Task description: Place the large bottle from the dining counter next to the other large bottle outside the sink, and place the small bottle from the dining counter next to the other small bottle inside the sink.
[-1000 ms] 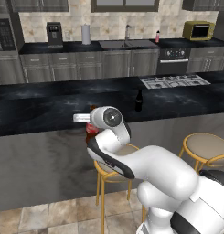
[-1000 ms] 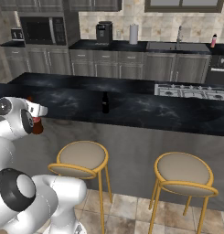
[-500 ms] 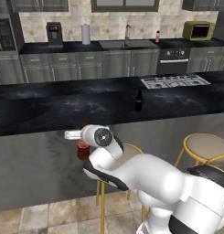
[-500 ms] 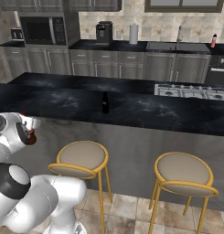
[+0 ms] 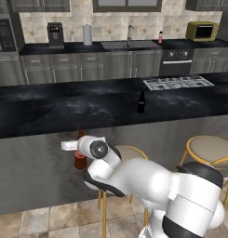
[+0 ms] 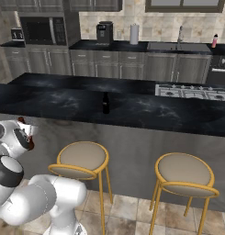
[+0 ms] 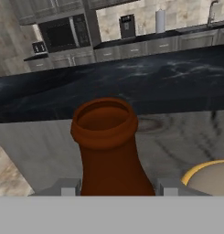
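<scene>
With the claw (image 7: 117,188) pinching the brown bottle (image 7: 106,137) low beside the counter's (image 5: 41,111) front, carry it steadily (small bottle (image 5: 141,102) stands on the counter) round to the pink bottle (image 5: 160,37) by the sink (image 5: 127,45).

I see the bottle (image 7: 109,151) close up as brown glass, smooth with a dull sheen, its rim thick and rounded. The dining counter (image 5: 50,111) has a black marbled top, polished, with pale veins, over a grey stone front that looks matt and mottled. The stools (image 6: 81,158) have thin yellow metal frames and plain beige seats, matt. My arm (image 5: 148,183) is glossy white plastic with dark joints. The floor (image 6: 127,209) is beige stone tile with a rough look. At the back, the cabinets (image 5: 110,65) are grey wood-grain, the wall is tan tile, and the faucet (image 6: 180,34) is bright metal.
</scene>
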